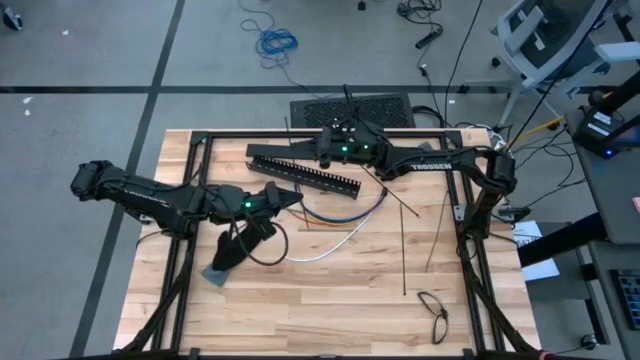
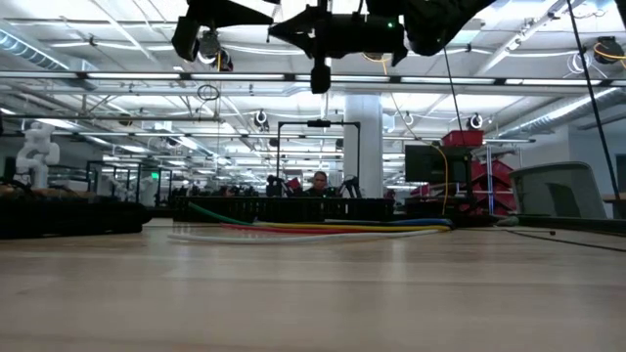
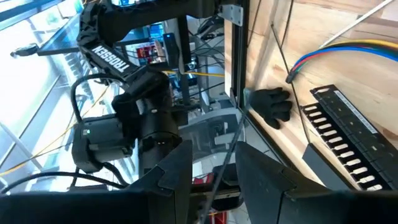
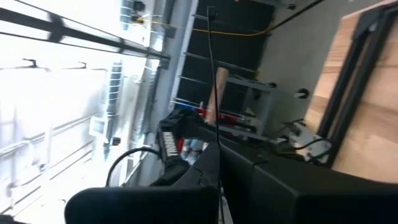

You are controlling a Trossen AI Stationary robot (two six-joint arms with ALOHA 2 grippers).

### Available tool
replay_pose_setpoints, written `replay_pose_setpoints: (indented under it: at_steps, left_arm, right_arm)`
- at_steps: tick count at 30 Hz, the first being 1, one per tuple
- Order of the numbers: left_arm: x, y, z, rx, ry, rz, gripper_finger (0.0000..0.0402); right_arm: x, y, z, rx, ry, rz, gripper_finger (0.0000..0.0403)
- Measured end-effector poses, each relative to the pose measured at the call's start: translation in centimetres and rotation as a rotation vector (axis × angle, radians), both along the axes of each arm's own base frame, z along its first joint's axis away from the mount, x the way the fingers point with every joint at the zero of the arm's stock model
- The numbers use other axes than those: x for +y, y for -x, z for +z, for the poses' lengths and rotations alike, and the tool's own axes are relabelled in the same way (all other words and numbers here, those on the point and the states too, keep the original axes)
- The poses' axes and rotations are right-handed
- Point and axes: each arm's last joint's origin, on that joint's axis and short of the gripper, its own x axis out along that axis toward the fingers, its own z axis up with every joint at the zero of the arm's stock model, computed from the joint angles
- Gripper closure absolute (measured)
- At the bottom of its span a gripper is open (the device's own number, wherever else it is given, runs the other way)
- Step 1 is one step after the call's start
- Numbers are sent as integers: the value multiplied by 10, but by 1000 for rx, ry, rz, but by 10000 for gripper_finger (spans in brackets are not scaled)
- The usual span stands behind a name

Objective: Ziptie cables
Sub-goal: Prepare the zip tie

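Near edge of the wooden surface point(image 1: 330, 310): a pair of glasses point(image 1: 434, 312) lies at the near right corner, well apart from everything else. Farther in, left of centre, the left claw point(image 1: 297, 197) reaches toward the middle from the left side; in its wrist view its fingers point(image 3: 177, 177) stand slightly apart with a thin black strip point(image 3: 219, 177) running up between them, so it seems to pinch that strip, though the contact is hard to make out. A black glove with a grey cuff point(image 1: 216, 274) lies under the left arm's wrist, near the left rail. Just right of the left claw, mid-surface, the cables point(image 1: 345, 215) lie flat in shallow arcs, coloured strands bundled side by side, a white one curving nearer. Two more thin black strips point(image 1: 404, 245) lie straight on the boards to the right of the cables. Just beyond the cables, a long black slotted bar point(image 1: 303, 172) lies at a slant. Far edge, centre: the right claw point(image 1: 300, 143), pressed together on an upright thin black strip point(image 4: 212, 74), held raised above the surface. The black glove point(image 3: 270, 102) sits near the frame post, seen also from the left wrist. Beyond the surface, in the low view, a person point(image 2: 319, 183) far back in the room.
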Motion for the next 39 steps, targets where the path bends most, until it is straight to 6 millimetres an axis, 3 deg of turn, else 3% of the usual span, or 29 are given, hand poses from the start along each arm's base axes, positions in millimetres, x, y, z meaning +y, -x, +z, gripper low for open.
replay_pose_setpoints:
  at_steps: [15, 20, 36, 39]
  left_arm:
    - [-1, 1, -4, 38, 5, -34, 281]
    - [-2, 0, -4, 17, 106, -39, 281]
    - [6, -12, -12, 18, 114, -14, 281]
    - [6, -12, -11, -6, 194, 1, 281]
  right_arm:
    - [0, 0, 2, -22, -2, 2, 403]
    - [1, 0, 1, -12, -4, 4, 403]
    - [4, -1, 1, -7, 14, -20, 403]
    - [4, -1, 1, -6, 31, -20, 403]
